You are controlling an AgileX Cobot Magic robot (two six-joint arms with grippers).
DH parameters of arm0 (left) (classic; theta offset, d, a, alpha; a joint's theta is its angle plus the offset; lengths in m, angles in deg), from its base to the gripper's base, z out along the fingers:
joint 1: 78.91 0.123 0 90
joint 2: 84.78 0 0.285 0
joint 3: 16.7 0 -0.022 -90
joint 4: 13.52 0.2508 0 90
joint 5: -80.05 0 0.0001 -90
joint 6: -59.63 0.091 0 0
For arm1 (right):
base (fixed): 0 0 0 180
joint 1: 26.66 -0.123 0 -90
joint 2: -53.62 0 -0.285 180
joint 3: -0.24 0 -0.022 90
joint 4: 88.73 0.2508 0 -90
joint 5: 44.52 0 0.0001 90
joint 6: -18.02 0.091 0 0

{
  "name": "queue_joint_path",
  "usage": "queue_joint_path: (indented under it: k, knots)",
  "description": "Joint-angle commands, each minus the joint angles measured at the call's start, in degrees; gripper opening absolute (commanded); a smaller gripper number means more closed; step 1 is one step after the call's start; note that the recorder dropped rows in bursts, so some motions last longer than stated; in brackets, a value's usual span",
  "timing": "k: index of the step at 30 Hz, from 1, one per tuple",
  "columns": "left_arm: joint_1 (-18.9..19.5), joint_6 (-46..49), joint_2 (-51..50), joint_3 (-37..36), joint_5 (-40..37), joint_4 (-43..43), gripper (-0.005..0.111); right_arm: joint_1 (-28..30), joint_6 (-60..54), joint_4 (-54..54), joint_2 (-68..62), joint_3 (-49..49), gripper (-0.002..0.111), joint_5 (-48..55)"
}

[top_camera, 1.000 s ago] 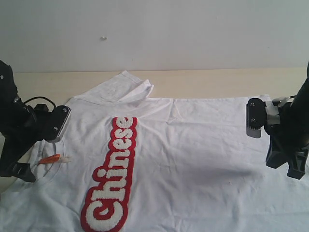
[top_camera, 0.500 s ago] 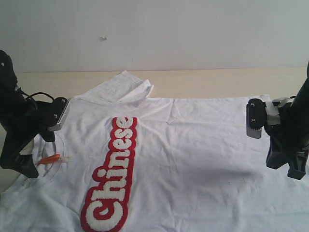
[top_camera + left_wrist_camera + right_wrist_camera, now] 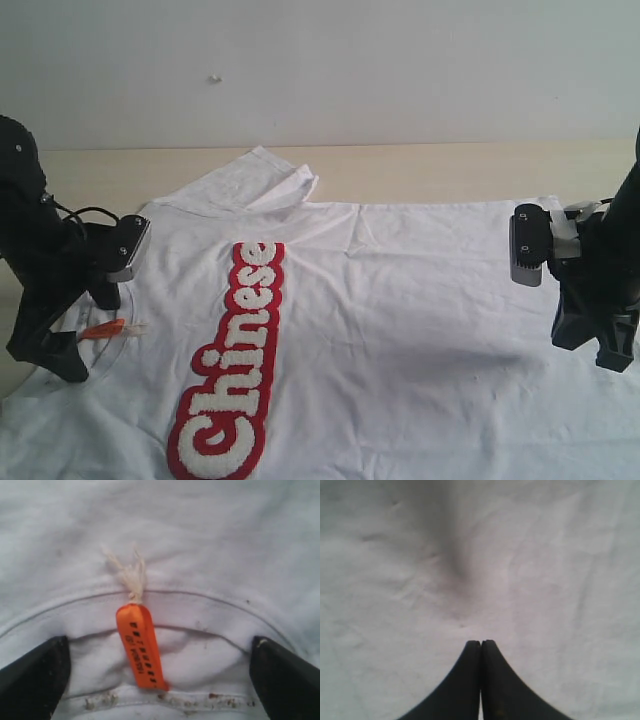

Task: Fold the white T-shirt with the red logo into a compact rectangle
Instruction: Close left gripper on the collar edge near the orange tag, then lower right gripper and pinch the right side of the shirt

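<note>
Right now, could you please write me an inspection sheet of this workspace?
Surface: pale wooden table, mostly covered by the shirt.
Job's things: white T-shirt spread flat, far sleeve creased; red logo face up; orange neck tag at the collar.
Clutter: nothing seen.
Grippers: left gripper open, fingers on either side of the tag; right gripper shut over plain cloth, nothing visible between them.
Cables: black cable looping at the left arm.
Surroundings: plain white wall.

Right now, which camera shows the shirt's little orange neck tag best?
The left wrist view: the small orange fabric neck tag sits mid-picture, close enough to show its dark print and white string. The exterior view shows only a tiny orange sliver at the white T-shirt's collar. The right wrist view shows white cloth, no tag.
</note>
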Motion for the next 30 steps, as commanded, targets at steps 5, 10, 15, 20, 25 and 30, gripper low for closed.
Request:
queue_joint_path:
  k: [5, 10, 15, 20, 25, 30]
  knots:
    - [0.1, -1.0, -3.4, 0.2, 2.0, -1.2, 0.088, -0.1, 0.0, 0.4, 0.1, -0.3, 0.0, 0.2]
    - [0.1, -2.6, -5.3, 0.2, 2.1, -2.2, 0.045, -0.1, 0.0, 0.4, 0.1, -0.3, 0.0, 0.2]
    - [0.1, -2.6, -5.5, 0.2, 2.1, -2.6, 0.0, -0.1, 0.0, 0.4, 0.1, -0.3, 0.0, 0.2]
    - [0.1, -2.6, -5.5, 0.2, 1.7, -2.6, 0.0, -0.1, 0.0, 0.4, 0.1, -0.3, 0.0, 0.2]
    - [0.1, -2.9, -4.2, 0.2, 1.5, -2.6, 0.0, -0.1, -0.3, -1.4, 0.1, -0.3, 0.0, -1.0]
    - [0.5, -2.9, -2.0, 0.2, 1.5, -2.1, 0.0, -0.1, 0.2, -10.8, 0.1, -0.3, 0.0, -4.8]
